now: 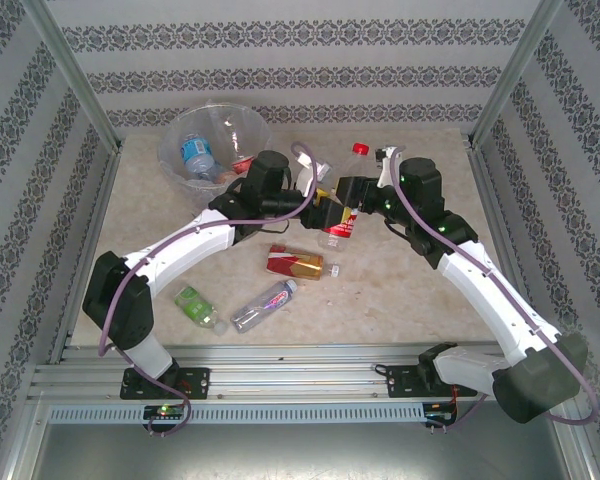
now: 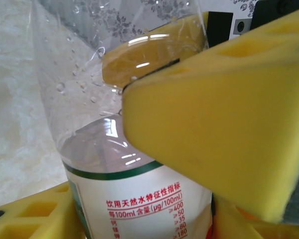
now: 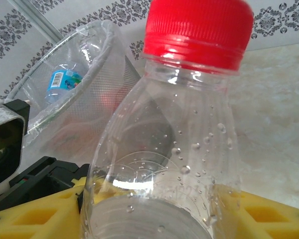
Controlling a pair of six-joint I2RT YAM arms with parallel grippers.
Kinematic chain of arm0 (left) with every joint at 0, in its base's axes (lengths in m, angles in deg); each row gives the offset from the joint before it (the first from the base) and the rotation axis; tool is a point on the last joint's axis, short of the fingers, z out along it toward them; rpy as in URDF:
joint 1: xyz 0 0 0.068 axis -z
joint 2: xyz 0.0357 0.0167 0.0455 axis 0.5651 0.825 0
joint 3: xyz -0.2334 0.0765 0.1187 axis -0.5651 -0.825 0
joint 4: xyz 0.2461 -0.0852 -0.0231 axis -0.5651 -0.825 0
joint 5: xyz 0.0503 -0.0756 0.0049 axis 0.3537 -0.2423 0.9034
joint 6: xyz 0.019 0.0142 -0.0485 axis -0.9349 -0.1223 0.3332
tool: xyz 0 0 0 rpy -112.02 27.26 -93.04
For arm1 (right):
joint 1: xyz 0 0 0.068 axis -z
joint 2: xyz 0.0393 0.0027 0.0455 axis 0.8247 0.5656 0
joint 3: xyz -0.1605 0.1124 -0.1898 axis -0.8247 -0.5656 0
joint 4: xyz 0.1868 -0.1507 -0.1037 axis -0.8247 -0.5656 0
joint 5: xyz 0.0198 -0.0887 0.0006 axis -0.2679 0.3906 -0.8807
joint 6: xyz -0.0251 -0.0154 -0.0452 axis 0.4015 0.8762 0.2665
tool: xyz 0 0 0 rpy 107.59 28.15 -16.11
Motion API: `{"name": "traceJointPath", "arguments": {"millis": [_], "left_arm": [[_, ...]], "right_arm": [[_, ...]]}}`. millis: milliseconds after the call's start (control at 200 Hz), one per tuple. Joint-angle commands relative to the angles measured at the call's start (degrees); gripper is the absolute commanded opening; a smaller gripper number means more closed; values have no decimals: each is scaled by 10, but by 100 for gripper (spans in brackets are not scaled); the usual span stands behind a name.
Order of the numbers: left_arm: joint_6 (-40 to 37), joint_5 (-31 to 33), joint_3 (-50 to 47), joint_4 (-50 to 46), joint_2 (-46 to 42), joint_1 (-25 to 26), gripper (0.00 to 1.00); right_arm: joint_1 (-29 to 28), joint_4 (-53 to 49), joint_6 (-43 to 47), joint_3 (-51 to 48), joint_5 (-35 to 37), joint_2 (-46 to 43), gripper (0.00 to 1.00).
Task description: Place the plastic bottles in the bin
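The clear plastic bottle with red cap [image 3: 189, 149] is upright above the table, near the round grey bag-lined bin [image 1: 225, 107]. The left gripper [image 1: 325, 205] pinches its label. Whether the right gripper [image 1: 352, 195] presses it, I cannot tell. With a weak squeeze (smooth plastic) it may slip.

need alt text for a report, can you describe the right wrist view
A clear bottle with a red cap stands close to the camera, its upper body between yellow foam fingers. Behind it on the left is the plastic-lined bin with a blue-labelled bottle inside.
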Motion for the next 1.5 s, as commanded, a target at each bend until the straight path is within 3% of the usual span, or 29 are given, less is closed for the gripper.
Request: {"name": "traceJointPath", "arguments": {"millis": [0, 130, 325, 769, 1254, 1499], "left_arm": [[5, -23, 21, 35, 5, 10, 49], [6, -18, 19, 42, -1, 10, 44], [5, 6, 14, 46, -18, 7, 43], [-18, 53, 45, 12, -68, -41, 42], [-147, 296, 141, -108, -128, -138, 47], [-167, 342, 136, -102, -116, -174, 48]], "right_arm": [[-8, 10, 8, -6, -11, -16, 62], [-8, 4, 6, -7, -12, -21, 66], [-5, -10, 2, -7, -15, -45, 81], [28, -9, -26, -31, -113, -155, 93], [30, -22, -19, -38, -101, -154, 93], [29, -15, -22, -42, -102, -147, 93]]}}
